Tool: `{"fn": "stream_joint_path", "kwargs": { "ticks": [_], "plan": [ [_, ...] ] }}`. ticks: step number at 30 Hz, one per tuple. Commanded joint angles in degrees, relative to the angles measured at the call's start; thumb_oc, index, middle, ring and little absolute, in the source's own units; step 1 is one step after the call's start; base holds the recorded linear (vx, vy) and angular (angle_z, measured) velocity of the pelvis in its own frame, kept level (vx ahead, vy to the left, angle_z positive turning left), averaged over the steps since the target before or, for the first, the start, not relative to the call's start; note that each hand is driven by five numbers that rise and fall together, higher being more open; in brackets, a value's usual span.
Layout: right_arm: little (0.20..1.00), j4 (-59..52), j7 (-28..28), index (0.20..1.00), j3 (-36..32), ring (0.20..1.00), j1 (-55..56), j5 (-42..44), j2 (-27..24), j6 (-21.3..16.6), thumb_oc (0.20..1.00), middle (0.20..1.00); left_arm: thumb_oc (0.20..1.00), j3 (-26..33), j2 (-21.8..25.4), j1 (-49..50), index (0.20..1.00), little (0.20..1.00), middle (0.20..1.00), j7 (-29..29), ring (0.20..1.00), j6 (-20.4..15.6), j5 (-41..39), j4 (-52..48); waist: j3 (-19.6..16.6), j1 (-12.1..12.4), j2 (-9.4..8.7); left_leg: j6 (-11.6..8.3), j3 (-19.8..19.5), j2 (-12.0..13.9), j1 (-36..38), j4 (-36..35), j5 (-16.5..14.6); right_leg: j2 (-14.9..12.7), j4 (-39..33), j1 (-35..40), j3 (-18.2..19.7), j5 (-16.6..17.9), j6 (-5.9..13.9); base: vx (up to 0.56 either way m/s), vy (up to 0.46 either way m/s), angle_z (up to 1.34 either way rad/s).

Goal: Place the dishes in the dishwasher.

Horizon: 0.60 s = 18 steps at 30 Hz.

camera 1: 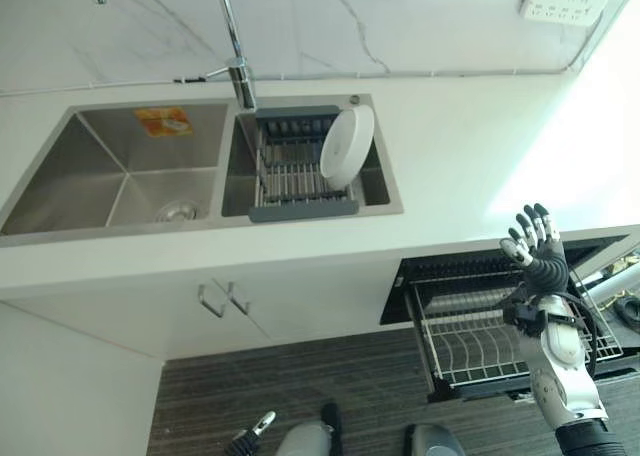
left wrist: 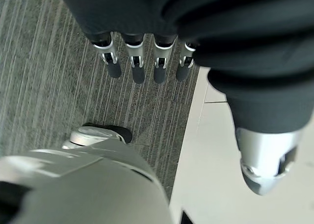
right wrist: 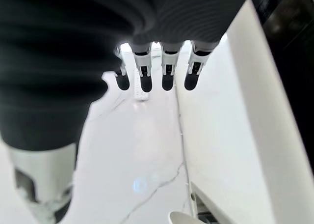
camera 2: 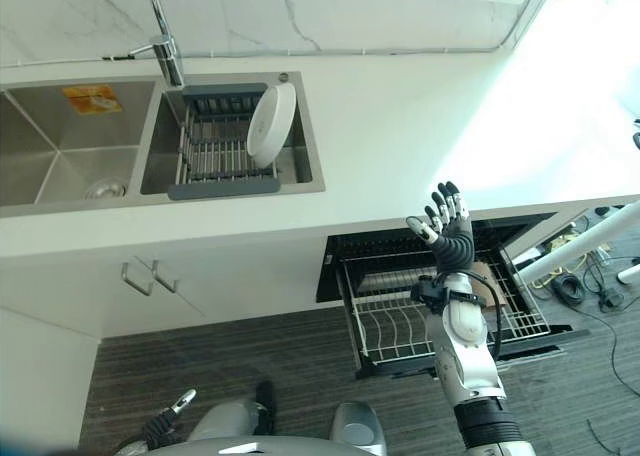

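A round white ceramic plate (camera 1: 347,146) stands on edge in the grey drying rack (camera 1: 300,166) of the steel sink's (camera 1: 120,166) right basin; the empty, open-fingered right hand (camera 2: 446,222) hovers over the pulled-out dishwasher rack (camera 2: 440,311) near the worktop's front edge, plate up-left. The left hand (left wrist: 142,62) hangs slack, fingers straight.

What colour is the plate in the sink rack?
White plate, clearest in the left eye view.

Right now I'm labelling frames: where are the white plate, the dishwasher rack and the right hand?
white plate (camera 1: 346,146), left eye view, its face.
dishwasher rack (camera 2: 385,328), right eye view, wire tines.
right hand (camera 2: 447,228), right eye view, palm.
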Motion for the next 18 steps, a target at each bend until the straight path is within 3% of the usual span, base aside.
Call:
{"fn": "stream_joint_path", "kwargs": {
  "ticks": [1, 2, 4, 6, 8, 16, 18],
  "plan": [
    [1.0, -2.59, -1.74, 1.0, -1.78, 1.0, -2.9, -1.98, -1.82, -3.4, 1.0, 1.0, 1.0, -0.59, -0.8, 2.41, 1.0, 1.0, 1.0, -0.5, 1.0, -0.44, 1.36, -0.45, -1.8, 0.25, 1.67, -1.3, -4.26, 1.94, -1.36, 4.27, -6.14, 1.47, -1.53, -0.45, -0.34, 3.24, 2.19, 0.06, 0.171, -0.18],
    [1.0, -2.88, -2.51, 1.0, -1.74, 1.0, -3.04, -2.66, -1.4, -3.44, 1.0, 1.0, 1.0, -1.16, -0.63, 2.68, 1.0, 1.0, 1.0, -0.48, 1.0, -0.12, 1.68, -1.04, -1.62, 0.02, 1.72, -0.55, -3.28, 2.08, -1.1, 4.27, -6.65, 1.44, -1.53, -0.55, -1.27, 5.82, 2.77, 0.04, 0.164, -0.25],
    [1.0, -2.96, -2.46, 1.0, -1.11, 1.0, -4.22, -2.59, -0.99, -3.38, 1.0, 1.0, 1.0, -1.22, 0.01, 3.13, 1.0, 1.0, 1.0, 0.38, 1.0, 0.7, 0.58, -2.33, -1.13, 1.3, 1.92, -0.29, -0.03, 3.32, -1.08, 4.27, -6.9, 1.81, -1.53, 0.25, -7.68, 7.93, 2.95, -0.03, 0.105, -0.3],
    [1.0, -2.55, -2.76, 1.0, 0.18, 1.0, -5.42, -2.69, -1.16, -3.87, 1.0, 1.0, 1.0, -0.9, 0.42, 2.92, 1.0, 1.0, 1.0, 1.59, 1.0, 0.89, -0.02, -2.58, -0.7, 1.75, 1.53, -0.5, 0.5, 3.13, -1.5, 4.27, -6.71, 5.05, -1.53, -0.52, -9.12, 5.69, 1.67, -0.06, -0.008, -0.87],
    [1.0, -3.08, -2.32, 1.0, 0.53, 1.0, -5.5, -3.02, -1.59, -4.11, 1.0, 1.0, 1.0, -0.35, 0.15, 3.35, 1.0, 1.0, 1.0, 1.9, 1.0, 0.81, 0.79, -2.4, -0.71, 2.47, 1.05, -1.36, 1.7, 2.97, -1.55, 4.27, -6.28, 6.23, -1.53, -0.89, -11.43, 2.78, 0.21, -0.04, -0.029, -0.71],
    [1.0, -3.04, -3.61, 1.0, 1.67, 1.0, -7.2, -3.41, -3.4, -4.8, 1.0, 1.0, 1.0, -0.46, -1.78, 5.24, 1.0, 1.0, 1.0, 4.03, 1.0, 0.01, 1.78, -1.94, -0.6, 3.6, 0.64, -2.68, 3.4, 1.86, -1.14, 4.27, -5.36, 6.84, -1.53, -1.36, -10.6, -0.33, -1.68, -0.01, -0.056, -0.13],
    [1.0, -3.66, -2.46, 1.0, 0.97, 1.0, -6.95, -4.1, -4.43, -4.19, 1.0, 1.0, 1.0, 0.09, -2.29, 5.29, 1.0, 1.0, 1.0, 5.44, 1.0, 0.45, 3.12, -2.07, 0.04, 3.61, -0.5, -2.52, 5.66, -0.14, 1.75, 4.27, -4.58, 5.49, -1.53, -0.43, -10.58, -0.64, -2.5, 0.12, -0.057, 0.01]
  ]
}}
